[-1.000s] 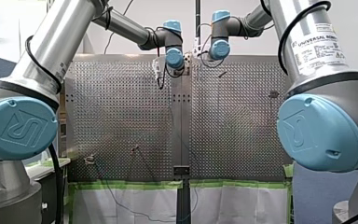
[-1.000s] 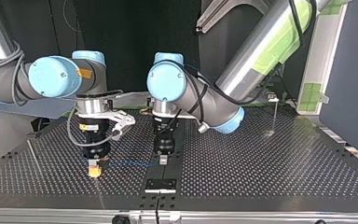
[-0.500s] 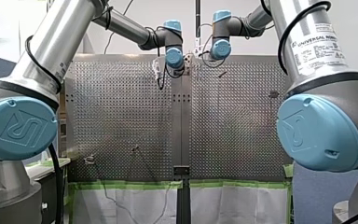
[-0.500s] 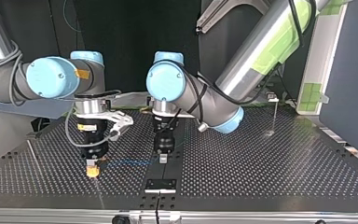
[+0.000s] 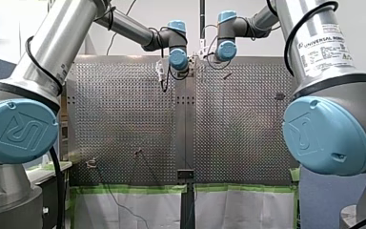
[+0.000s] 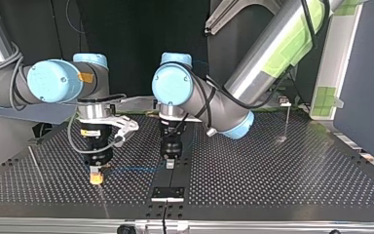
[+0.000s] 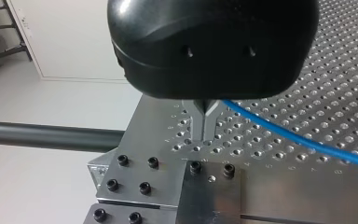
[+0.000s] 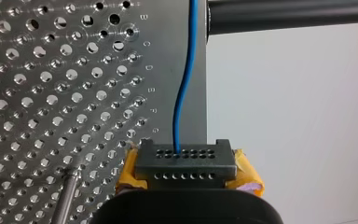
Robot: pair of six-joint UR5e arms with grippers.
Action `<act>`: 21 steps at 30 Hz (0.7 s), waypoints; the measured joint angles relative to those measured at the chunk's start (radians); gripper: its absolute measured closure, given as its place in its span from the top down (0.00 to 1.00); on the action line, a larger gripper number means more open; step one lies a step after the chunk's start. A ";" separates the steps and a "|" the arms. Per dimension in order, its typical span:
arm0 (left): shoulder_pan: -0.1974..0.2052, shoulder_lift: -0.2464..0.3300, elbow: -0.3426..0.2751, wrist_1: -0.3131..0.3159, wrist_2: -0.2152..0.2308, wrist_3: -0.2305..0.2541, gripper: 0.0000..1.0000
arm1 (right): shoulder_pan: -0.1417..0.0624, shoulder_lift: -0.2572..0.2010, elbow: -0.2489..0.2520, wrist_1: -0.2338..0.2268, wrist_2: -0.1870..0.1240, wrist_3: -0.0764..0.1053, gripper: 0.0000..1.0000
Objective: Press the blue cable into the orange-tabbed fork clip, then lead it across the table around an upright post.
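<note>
Two big arms are in play, my left arm (image 6: 253, 63) and my right arm (image 6: 9, 83), both reaching over the perforated table (image 6: 272, 175). I'm using the black plate (image 6: 168, 193) on the table's middle strip as my marker. My left gripper (image 6: 170, 165) hangs just past it on the arms' side with its metal fingers closed tight together. The blue cable (image 7: 303, 142) comes out right beside them, but I can't tell if it's actually pinched. My right gripper (image 6: 96, 178) sits off to the plate's left in the top view, yellow pads clamped on a black holed block that the cable runs into, so the line spans between the two. One thin upright post (image 6: 287, 122) stands well off to the plate's right in that view. Honestly I can't pick out the orange-tabbed fork clip anywhere, so I'd guess the seating isn't done yet. Tip for this step, imo: keep the span snug but not strained and line it up with the fork's slot first. Then push straight down with both ends level so it doesn't skid off a prong.
</note>
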 joint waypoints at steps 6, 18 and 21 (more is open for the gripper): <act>-0.002 0.000 0.000 -0.013 -0.002 -0.006 0.00 | 0.004 0.000 0.001 0.001 -0.001 0.000 0.00; -0.006 0.001 -0.083 -0.045 -0.061 -0.018 0.00 | 0.027 0.000 0.057 -0.002 -0.010 0.000 0.00; -0.008 0.001 -0.115 -0.034 -0.081 -0.016 0.00 | 0.033 0.000 0.073 -0.004 -0.019 -0.002 0.00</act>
